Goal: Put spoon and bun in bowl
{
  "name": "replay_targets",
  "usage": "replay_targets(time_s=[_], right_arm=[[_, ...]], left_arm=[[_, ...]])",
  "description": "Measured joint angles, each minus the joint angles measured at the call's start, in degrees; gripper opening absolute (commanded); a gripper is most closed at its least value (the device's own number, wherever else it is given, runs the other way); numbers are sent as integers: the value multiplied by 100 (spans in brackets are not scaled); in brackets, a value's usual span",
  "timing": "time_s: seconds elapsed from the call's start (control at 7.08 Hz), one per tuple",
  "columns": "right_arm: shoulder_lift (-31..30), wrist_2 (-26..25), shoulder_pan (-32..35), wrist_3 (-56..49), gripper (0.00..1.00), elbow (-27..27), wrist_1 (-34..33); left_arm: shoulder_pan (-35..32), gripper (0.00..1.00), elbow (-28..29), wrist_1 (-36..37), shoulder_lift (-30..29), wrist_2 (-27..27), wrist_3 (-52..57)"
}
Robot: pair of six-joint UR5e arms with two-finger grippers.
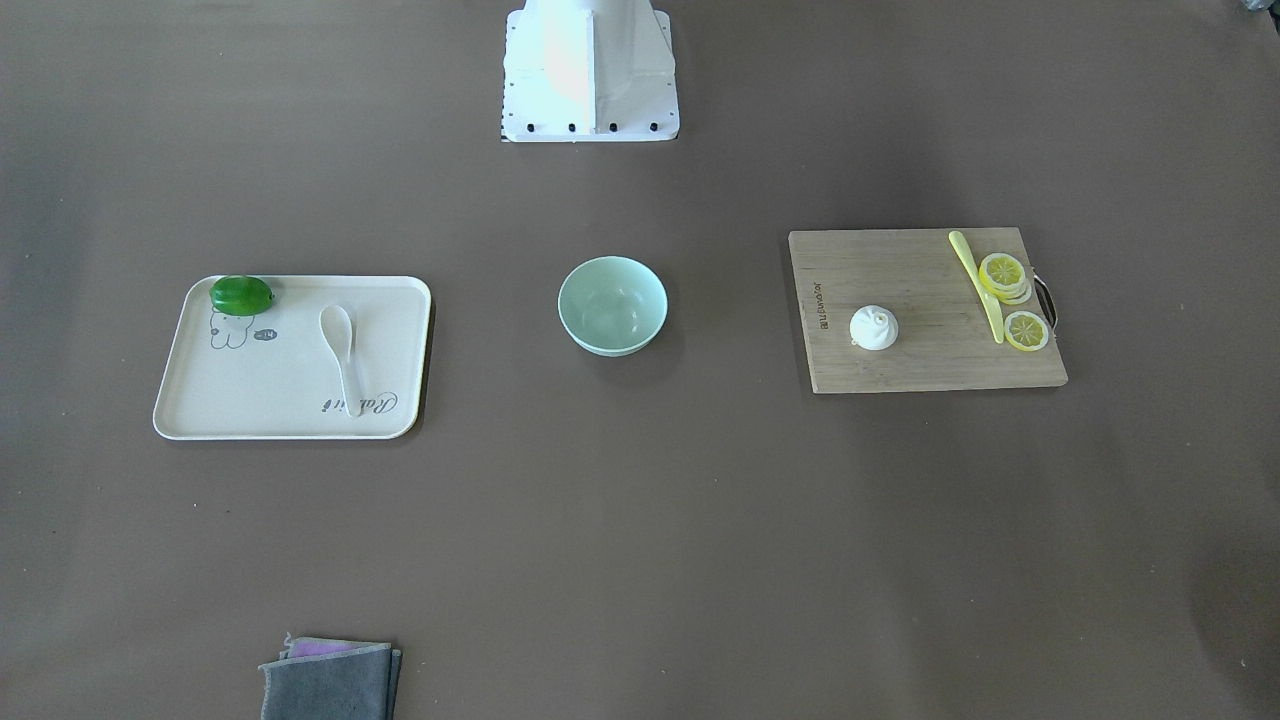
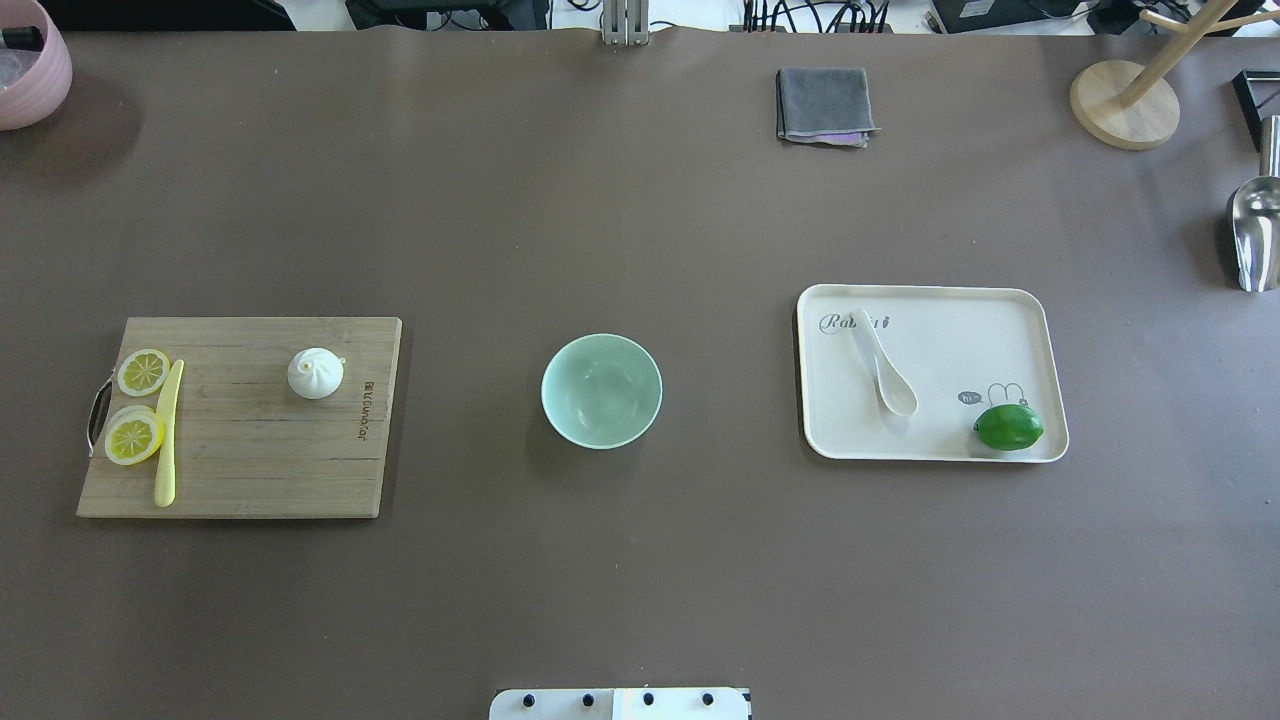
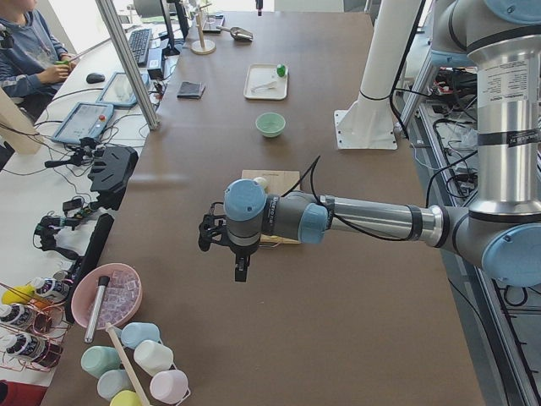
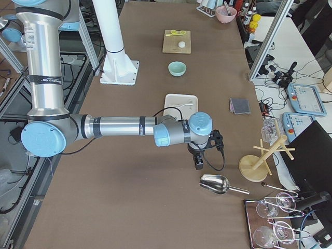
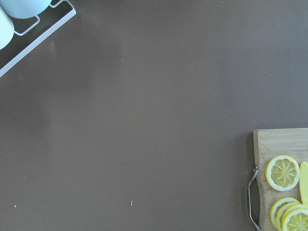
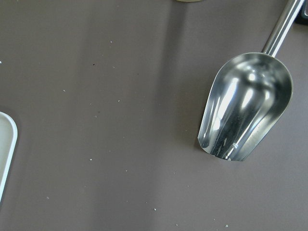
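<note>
- Bowl [image 2: 601, 390]: upright at mid-surface, with bare brown surface [image 2: 640, 580] on every side of its rim.
- Spoon [image 2: 884, 374]: lies flat on the cream tray [image 2: 1000, 310] to the right of the bowl. Scoop toward the near side, handle slanting far-left. A lime [image 2: 1008, 427] sits in the tray's near-right corner, apart from the spoon.
- Bun [image 2: 315, 373]: upright on the wooden board [image 2: 250, 460] to the left of the bowl, close to the board's right edge with bare wood around it. Lemon slices [image 2: 135, 420] and a yellow-green knife [image 2: 167, 432] lie along the board's left end, well apart from the bun.
- Left fingers [image 3: 242, 271]: visible only in the left side view, above the surface beyond the board's left end. Released or clenched: cannot tell.
- Right fingers [image 4: 198, 162]: visible only in the right side view, above the surface between the tray and a metal scoop [image 6: 245, 106]. State: cannot tell.
- The right wrist view alone shows the scoop close up, with a tray corner at that view's edge.
</note>
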Motion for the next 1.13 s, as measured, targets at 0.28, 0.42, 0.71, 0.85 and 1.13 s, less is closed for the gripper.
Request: replay_targets(time_s=[0.28,0.42,0.71,0.85,1.13], right_arm=[[20,-5,-1,11,100,-3,-6],[32,-6,-4,27,100,-3,-2],[18,0,-7,43,100,2,30],[-6,2,-8,48,100,0,43],[-24,1,-8,62,100,-1,57]], left_arm=[[0,98,-5,-36,-2,4,-14],[0,98,-2,-48,8,21,-17],[3,98,-34,-102,17,39,14],[4,98,-48,-228,24,34,11],[6,98,2,-668,70,14,-13]])
